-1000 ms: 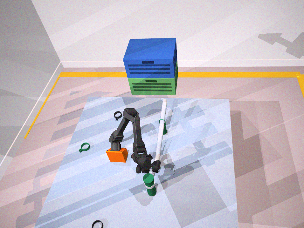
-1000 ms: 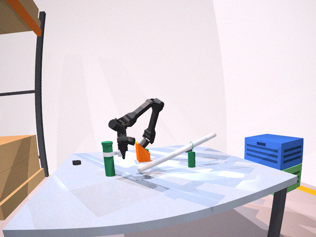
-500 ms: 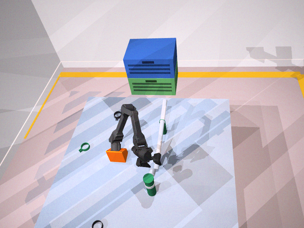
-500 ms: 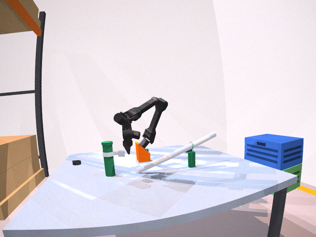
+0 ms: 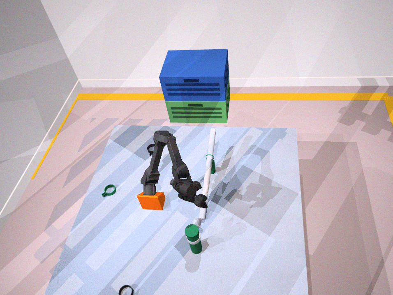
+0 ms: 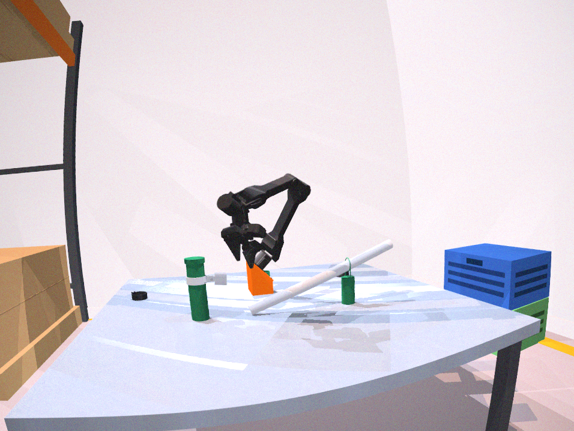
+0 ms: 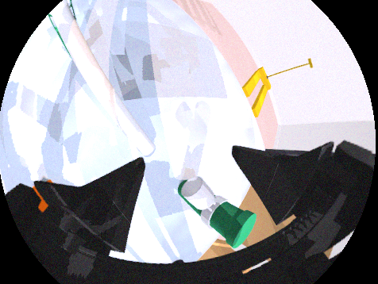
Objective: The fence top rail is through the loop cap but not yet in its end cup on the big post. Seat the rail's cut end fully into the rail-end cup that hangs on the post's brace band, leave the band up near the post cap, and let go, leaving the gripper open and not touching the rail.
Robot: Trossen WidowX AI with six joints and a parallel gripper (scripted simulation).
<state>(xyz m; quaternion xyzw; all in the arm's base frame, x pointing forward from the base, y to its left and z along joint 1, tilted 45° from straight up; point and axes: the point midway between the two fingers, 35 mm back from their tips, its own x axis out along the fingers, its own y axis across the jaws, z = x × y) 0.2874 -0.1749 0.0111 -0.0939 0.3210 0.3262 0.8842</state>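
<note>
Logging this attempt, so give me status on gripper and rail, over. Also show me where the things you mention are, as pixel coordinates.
Gripper [image 5: 203, 206] [image 6: 245, 263] [image 7: 189, 155] open, holding nothing. Rail [image 5: 208, 180] [image 6: 320, 278] [image 7: 101, 85] through loop, low end outside cup [image 5: 197, 222] [image 6: 220, 278] [image 7: 193, 189]. Nothing evident blocking.

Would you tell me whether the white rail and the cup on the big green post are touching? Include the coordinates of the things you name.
Apart: the wrist view shows table between the rail's [image 5: 208, 177] [image 6: 320, 279] [image 7: 93, 65] near end and the cup [image 5: 197, 222] [image 6: 220, 278] [image 7: 198, 192].

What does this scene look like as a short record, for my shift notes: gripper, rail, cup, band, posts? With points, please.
gripper: open [image 5: 203, 208] [image 6: 245, 263] [image 7: 188, 155], above the table, holding nothing
rail: white [image 5: 208, 180] [image 6: 320, 279] [image 7: 105, 89], tilted, through the loop on the small post [image 6: 347, 290], low end outside the cup
cup: light grey [image 5: 197, 221] [image 6: 220, 278] [image 7: 194, 187], unfilled
band: around the big post [image 5: 195, 247] [image 6: 199, 301] [image 7: 225, 217], below its cap
next step: probably regrip the rail
</note>
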